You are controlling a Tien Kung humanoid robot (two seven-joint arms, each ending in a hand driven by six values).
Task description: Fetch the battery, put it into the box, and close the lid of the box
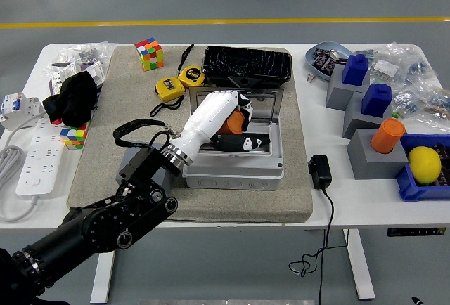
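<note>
Left hand (223, 119), white-shelled with black fingers, curled around orange battery (228, 123) inside open grey box (235, 168), lid (274, 107) raised just beyond; farther right, lemon (424, 162) in blue tray (413, 183).

Rubik's cube (149, 53), two tape measures (179, 82), lemon (425, 164), power strip (35, 159).
</note>
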